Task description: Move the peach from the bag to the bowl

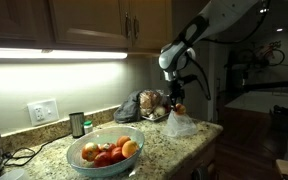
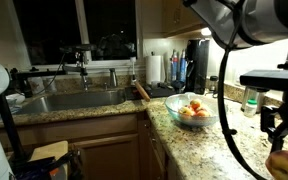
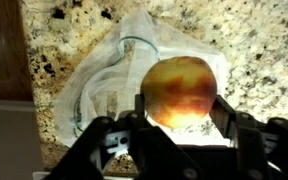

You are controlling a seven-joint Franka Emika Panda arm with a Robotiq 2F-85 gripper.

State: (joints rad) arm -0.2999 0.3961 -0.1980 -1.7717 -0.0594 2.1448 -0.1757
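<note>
Granite kitchen bench (image 3: 254, 40), peach held over its bag.
The pincer (image 3: 182, 108) is clenched on the peach (image 3: 181, 85) across its widest middle, above the limp plastic bag (image 3: 96, 88) and well apart from the bowl (image 1: 102, 168). Round, soft and easily bruised, it probably wants gentle side pressure.
</note>
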